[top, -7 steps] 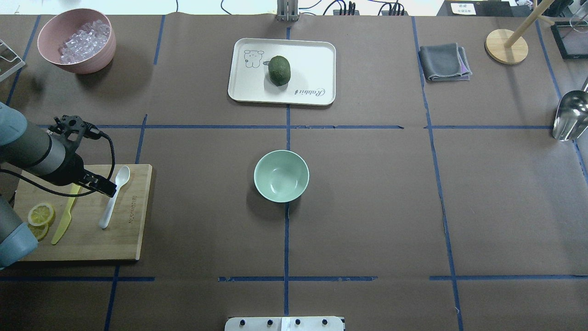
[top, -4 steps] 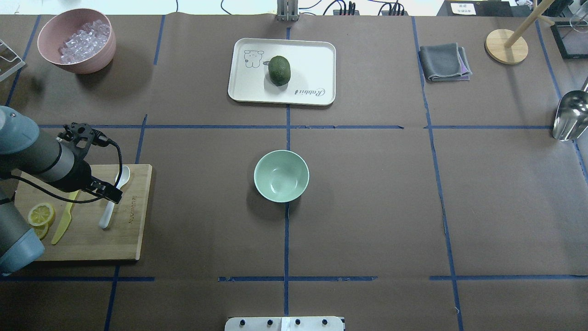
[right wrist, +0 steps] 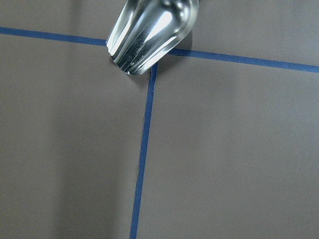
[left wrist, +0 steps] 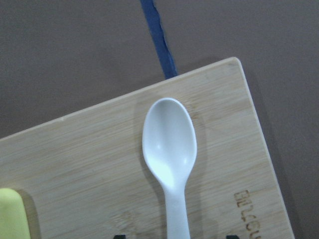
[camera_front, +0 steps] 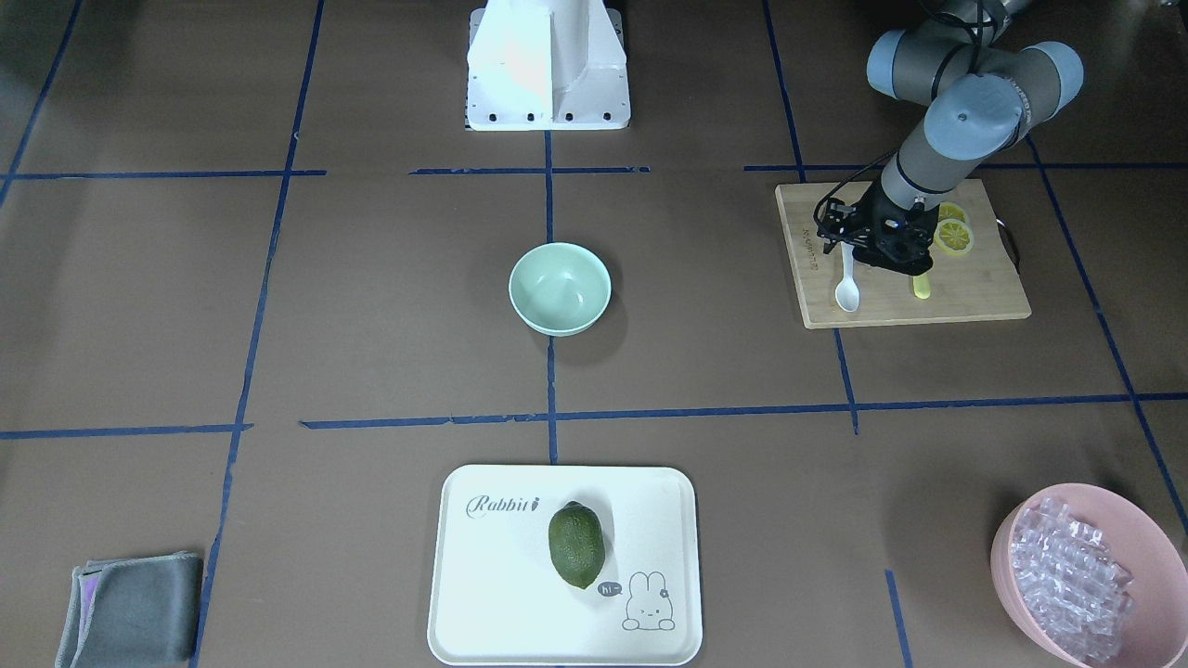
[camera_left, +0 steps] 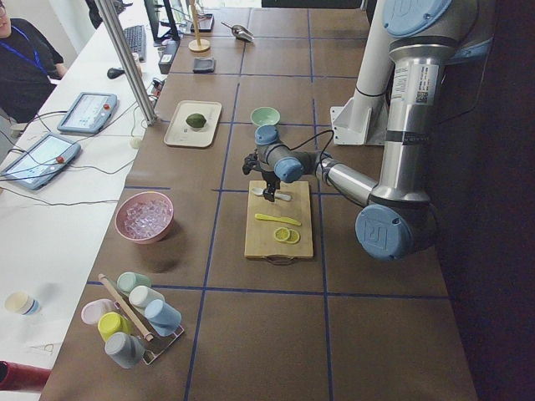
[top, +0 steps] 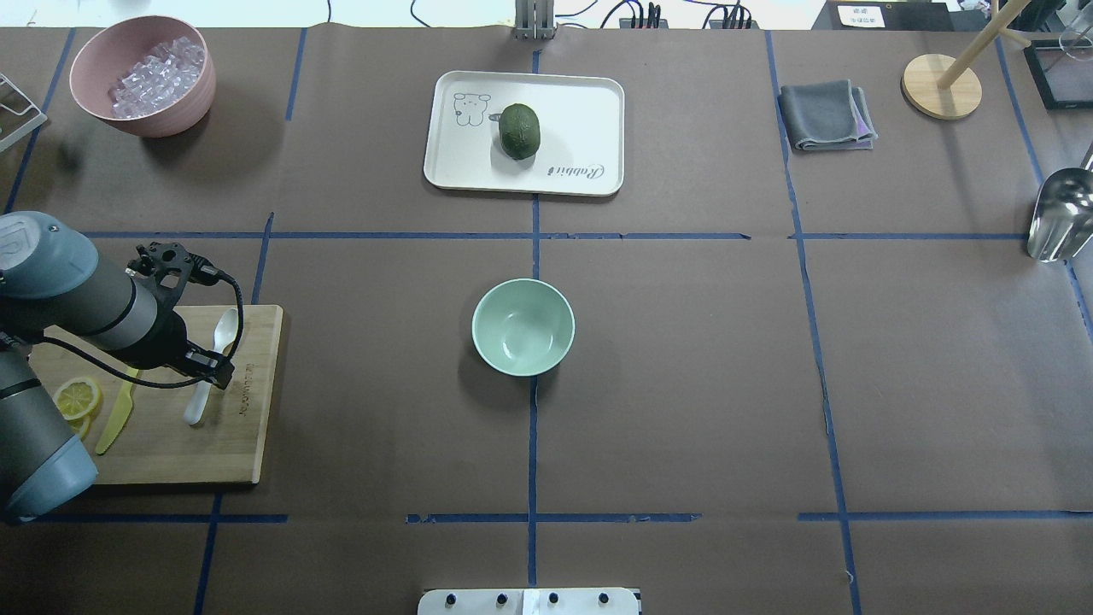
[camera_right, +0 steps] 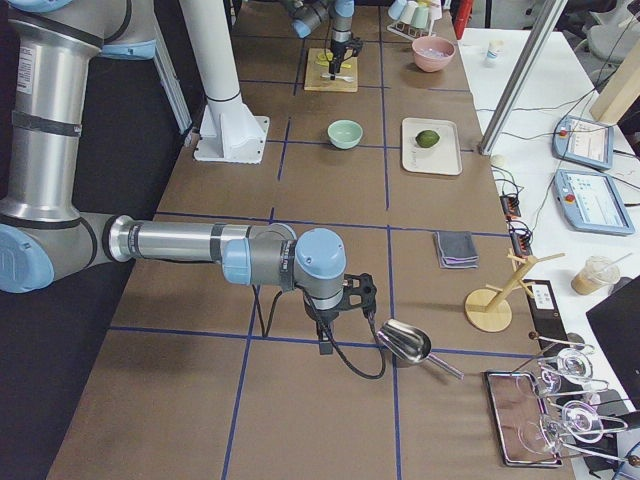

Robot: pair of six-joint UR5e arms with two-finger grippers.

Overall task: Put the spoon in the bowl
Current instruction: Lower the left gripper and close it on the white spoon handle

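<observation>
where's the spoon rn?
Overhead view, left side: the spoon lies on the cutting board, right of the knife, its handle under the left gripper.

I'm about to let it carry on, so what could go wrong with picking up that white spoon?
The spoon lies flat on the board, so the open left tool may slip off its slim handle. The knife lies nearby and could get nudged. The bowl is small; a long spoon might tip out.
</observation>
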